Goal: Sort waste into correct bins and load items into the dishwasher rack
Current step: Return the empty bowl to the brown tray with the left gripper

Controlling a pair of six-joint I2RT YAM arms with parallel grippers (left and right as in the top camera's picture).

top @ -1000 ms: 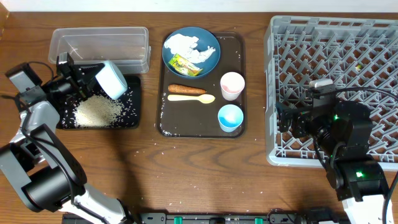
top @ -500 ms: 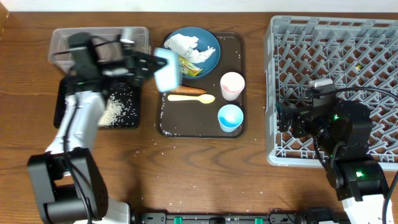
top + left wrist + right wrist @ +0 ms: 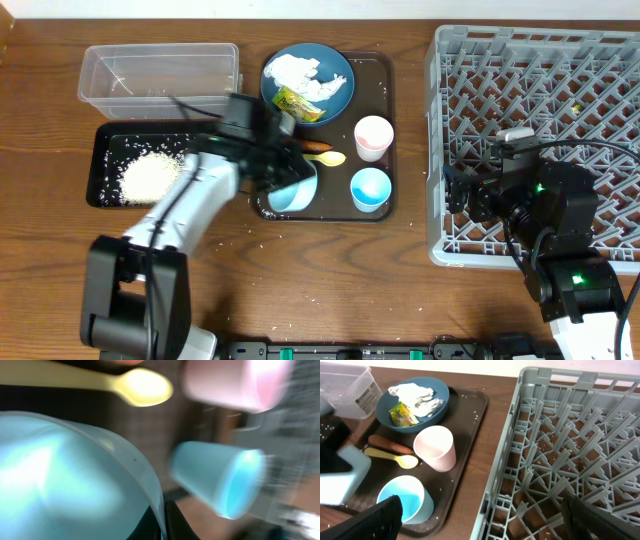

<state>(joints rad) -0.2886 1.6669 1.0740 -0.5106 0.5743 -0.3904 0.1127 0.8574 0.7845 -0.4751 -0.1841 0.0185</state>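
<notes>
At the centre of the overhead frame, left gripper [image 3: 288,176] clenched on the rim of the light blue bowl [image 3: 295,198], 2 dark fingers astride the bowl wall at the bottom edge of the wrist view. Bowl over the lower-left corner of the dark brown serving tray [image 3: 386,90], hollow partly upward; whether touching the tray, impossible to tell. Just right of the bowl, small light blue cup [image 3: 370,189]; above that, pink cup [image 3: 373,137], the 2 upright on the tray's right side. Between bowl and pink cup, pale yellow spoon [image 3: 333,158], handle hidden under the arm, with the orange carrot [image 3: 318,146] just above it, also partly covered. At the tray's top, dark blue plate [image 3: 312,50] carrying crumpled white tissue [image 3: 300,72] and a green-yellow snack wrapper [image 3: 296,103]. At the left of the frame, glossy black tray [image 3: 97,195] with a heap of white rice [image 3: 150,176]; directly above it, clear plastic tub [image 3: 160,47], a few grains inside. Filling the right of the frame, grey dishwasher rack [image 3: 540,70]. At the rack's left wall, right gripper [image 3: 457,190] released, jaws spread wide, well apart from the cups. Stray grains on the wooden table [image 3: 300,280].
</notes>
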